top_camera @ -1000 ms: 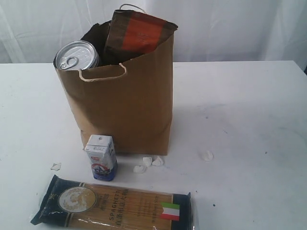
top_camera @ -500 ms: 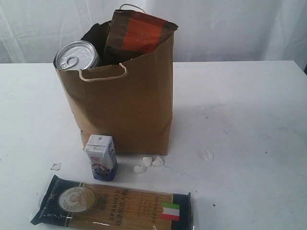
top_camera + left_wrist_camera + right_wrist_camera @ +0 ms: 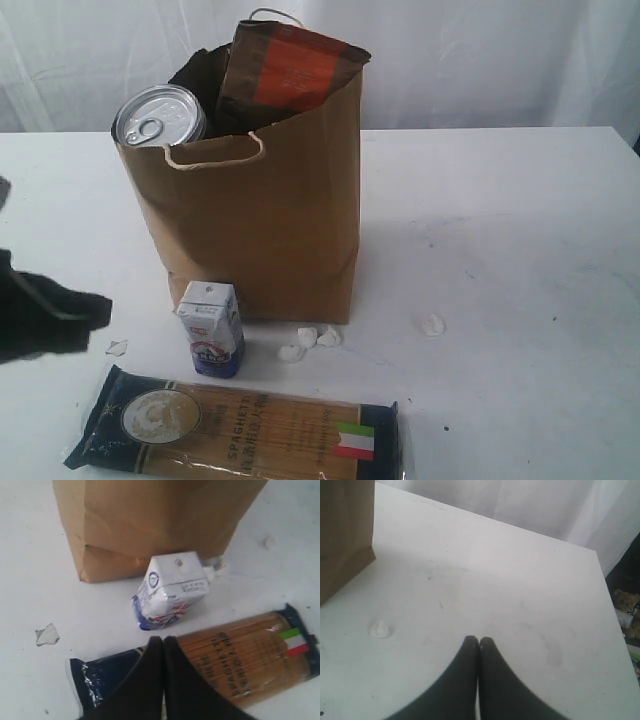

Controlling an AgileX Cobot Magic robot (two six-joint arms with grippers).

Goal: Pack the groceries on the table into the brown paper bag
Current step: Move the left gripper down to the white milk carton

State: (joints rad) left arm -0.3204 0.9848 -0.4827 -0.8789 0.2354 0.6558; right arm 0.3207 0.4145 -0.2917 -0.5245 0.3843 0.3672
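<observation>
The brown paper bag (image 3: 260, 210) stands upright mid-table, holding the dark jar with silver pull-tab lid (image 3: 160, 116) and the orange-labelled brown pouch (image 3: 290, 68). In front of it stands the small white-blue carton (image 3: 211, 327), also seen as the carton (image 3: 170, 591) in the left wrist view. The long spaghetti pack (image 3: 235, 430) lies flat near the front edge. My left gripper (image 3: 95, 310) enters at the left edge; its fingers are shut and empty, over the spaghetti pack (image 3: 250, 655). My right gripper (image 3: 479, 640) is shut and empty above bare table (image 3: 495, 580). The yellow bottle and gold-lidded jar are out of view.
Small white scraps (image 3: 308, 340) lie by the bag's base, another scrap (image 3: 433, 324) sits to the right and a torn scrap (image 3: 117, 347) to the left. A white curtain backs the table. The bag's corner (image 3: 345, 535) shows in the right wrist view.
My left arm has come into the exterior view from the left edge, where neither arm showed before. The bag and groceries have not moved.
</observation>
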